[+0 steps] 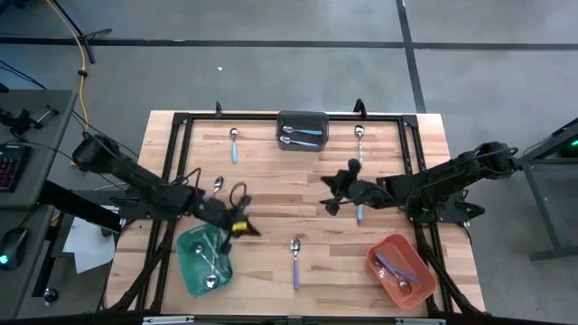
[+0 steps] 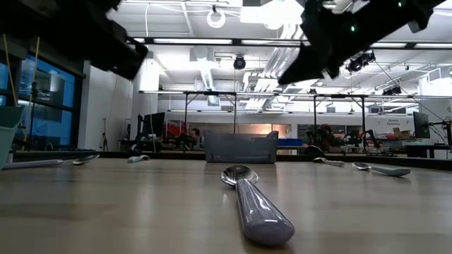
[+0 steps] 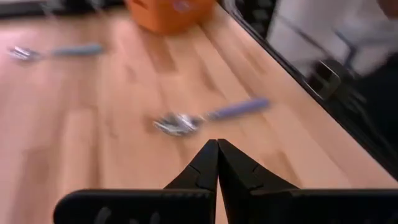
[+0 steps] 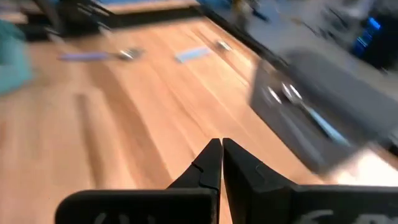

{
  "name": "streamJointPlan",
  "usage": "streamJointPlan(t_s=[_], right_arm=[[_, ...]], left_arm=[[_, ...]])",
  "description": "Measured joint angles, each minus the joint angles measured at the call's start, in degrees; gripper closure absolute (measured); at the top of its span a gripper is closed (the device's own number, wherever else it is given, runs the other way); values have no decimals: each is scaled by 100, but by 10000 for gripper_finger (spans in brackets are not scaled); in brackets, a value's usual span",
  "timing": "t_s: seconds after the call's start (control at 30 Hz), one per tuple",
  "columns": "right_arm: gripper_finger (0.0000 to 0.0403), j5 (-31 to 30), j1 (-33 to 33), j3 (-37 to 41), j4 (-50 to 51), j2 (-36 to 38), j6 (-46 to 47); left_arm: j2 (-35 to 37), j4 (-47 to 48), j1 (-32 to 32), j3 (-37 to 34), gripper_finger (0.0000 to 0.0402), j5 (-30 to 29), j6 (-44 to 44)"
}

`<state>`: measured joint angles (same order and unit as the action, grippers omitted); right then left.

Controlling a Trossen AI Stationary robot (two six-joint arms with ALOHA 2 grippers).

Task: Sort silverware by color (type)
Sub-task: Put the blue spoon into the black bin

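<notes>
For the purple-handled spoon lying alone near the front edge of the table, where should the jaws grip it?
Grip the purple-handled spoon at mid-handle, coming from straight above with the jaws across its width. It lies flat, clear of other things, and the handle is straight and thicker than the bowl.

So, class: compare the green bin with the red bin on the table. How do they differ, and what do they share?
The green bin sits at the table's left front, by the left gripper; the red bin sits at the right front. The green bin holds plain silver spoons; the red bin holds a lavender-handled spoon. Both are open plastic bins lying askew to the table edge.
</notes>
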<state>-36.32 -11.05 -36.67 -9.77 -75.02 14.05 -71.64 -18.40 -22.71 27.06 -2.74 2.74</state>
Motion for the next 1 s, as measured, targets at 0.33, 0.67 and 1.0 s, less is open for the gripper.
streamJointPlan(t_s=[0.33, 0.67, 1.0], right_arm=[[388, 120, 808, 2, 2394, 0, 2614], [291, 2465, 1710, 2, 4321, 0, 4189], [277, 2409, 1298, 2, 5231, -4, 5568]], left_arm=[[-434, -2918, 1490, -1066, 401, 20, -159], [-977, -3552, 2424, -1142, 401, 20, -140], [-1553, -3952, 2574, -1137, 401, 22, 258]])
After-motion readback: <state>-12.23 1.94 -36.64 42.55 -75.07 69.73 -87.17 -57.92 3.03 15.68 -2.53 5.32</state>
